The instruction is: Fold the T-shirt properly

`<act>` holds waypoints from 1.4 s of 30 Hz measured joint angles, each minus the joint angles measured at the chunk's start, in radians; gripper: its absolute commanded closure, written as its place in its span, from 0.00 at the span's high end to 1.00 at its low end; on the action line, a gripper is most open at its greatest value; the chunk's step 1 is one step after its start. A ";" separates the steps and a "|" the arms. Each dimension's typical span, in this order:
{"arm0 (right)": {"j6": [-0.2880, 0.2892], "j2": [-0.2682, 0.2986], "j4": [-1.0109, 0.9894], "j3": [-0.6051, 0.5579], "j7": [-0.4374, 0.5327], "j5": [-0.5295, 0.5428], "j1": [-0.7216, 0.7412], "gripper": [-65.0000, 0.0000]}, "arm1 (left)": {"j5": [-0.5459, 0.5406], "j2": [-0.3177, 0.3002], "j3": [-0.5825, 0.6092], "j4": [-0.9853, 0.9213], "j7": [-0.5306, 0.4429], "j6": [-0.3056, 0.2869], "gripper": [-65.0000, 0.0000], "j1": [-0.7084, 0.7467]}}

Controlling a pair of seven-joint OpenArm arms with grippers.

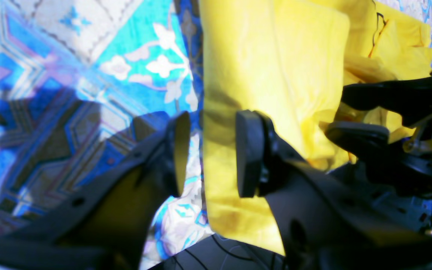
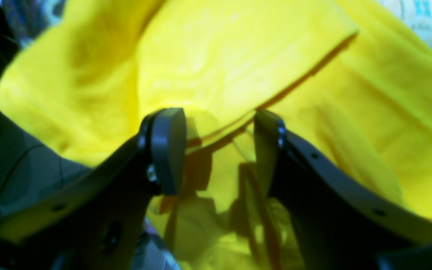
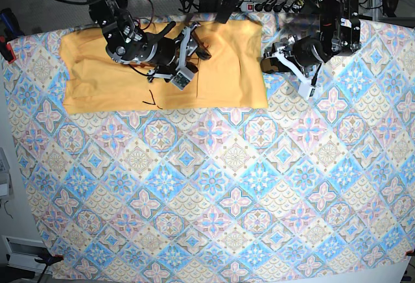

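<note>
The T-shirt (image 3: 220, 75) lies as a wide yellow-orange band across the back of the table, with a thin black squiggle (image 3: 150, 98) near its front edge. My right gripper (image 3: 198, 46) hovers over the shirt's middle. Its wrist view shows it open (image 2: 218, 150), with a raised fold edge of the T-shirt (image 2: 238, 56) running between the fingers and no pinch on it. My left gripper (image 3: 267, 64) is at the shirt's right edge. It is open (image 1: 214, 153), one finger over the T-shirt (image 1: 276, 75) and one over the tablecloth (image 1: 88, 75).
The blue-and-pink patterned tablecloth (image 3: 214, 192) covers the whole table. Cables and a power strip (image 3: 259, 4) lie behind the shirt. A red clamp (image 3: 6, 50) grips the table's left edge. The right gripper's black fingers (image 1: 369, 112) show close by in the left wrist view.
</note>
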 measured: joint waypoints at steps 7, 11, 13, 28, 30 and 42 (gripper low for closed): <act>0.003 -0.012 -0.018 -0.008 -0.006 -0.002 0.030 0.43 | 0.000 0.000 0.000 0.000 0.000 0.000 0.31 0.000; 0.000 -0.022 -0.058 -0.008 0.003 0.004 0.054 0.43 | 0.000 0.000 0.000 0.000 0.000 0.000 0.31 0.000; 0.000 -0.019 -0.082 -0.008 0.002 0.002 0.053 0.43 | 0.004 0.000 0.000 0.000 0.000 0.000 0.31 0.000; 0.014 -0.019 -0.169 -0.008 0.015 0.019 0.101 0.00 | 0.004 0.000 0.000 0.000 -0.001 0.000 0.31 0.000; 0.011 -0.019 -0.162 -0.006 0.014 0.018 0.098 0.00 | 0.003 0.000 0.000 0.000 -0.001 0.000 0.31 0.000; 0.003 -0.016 -0.050 -0.001 -0.008 -0.002 0.095 0.00 | 0.003 0.000 0.000 -0.002 -0.004 0.000 0.31 0.000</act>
